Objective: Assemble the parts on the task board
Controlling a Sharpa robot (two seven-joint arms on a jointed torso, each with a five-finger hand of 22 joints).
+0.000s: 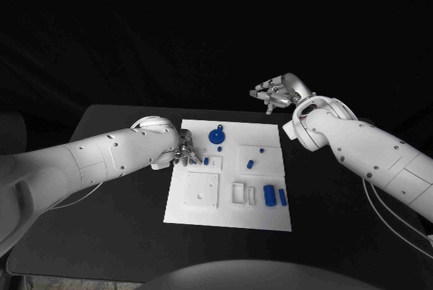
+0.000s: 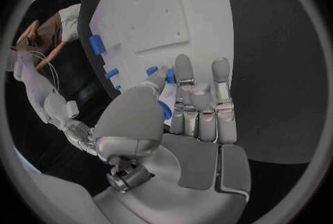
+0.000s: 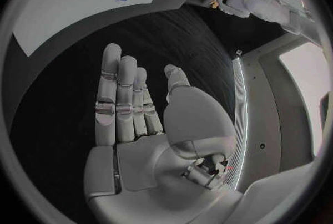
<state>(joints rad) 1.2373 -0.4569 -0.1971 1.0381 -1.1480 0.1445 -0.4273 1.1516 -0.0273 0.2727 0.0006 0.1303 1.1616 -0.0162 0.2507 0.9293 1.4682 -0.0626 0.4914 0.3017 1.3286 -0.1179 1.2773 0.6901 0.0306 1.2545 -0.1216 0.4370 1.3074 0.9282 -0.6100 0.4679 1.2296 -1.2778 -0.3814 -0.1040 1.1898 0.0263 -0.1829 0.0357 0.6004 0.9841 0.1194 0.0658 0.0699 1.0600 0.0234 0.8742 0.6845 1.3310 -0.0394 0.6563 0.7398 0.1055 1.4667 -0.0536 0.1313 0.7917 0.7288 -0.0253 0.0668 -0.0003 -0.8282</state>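
Task board (image 1: 230,205) unlabelled, blue parts (image 1: 269,195) on it

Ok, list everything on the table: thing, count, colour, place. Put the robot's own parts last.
Matte black table: one, black, under everything.
Flat white task board: one, white, middle of the table.
Round blue disc-shaped part: one, blue, far end of the board.
Small blue parts: several, exact count unclear; two lie side by side near the board's right edge, others mid-board.
Left hand: silver, at the board's left edge by small blue pieces; whether it holds one is unclear.
Right hand: silver, raised beyond the board's far right corner, fingers apart, holding nothing.
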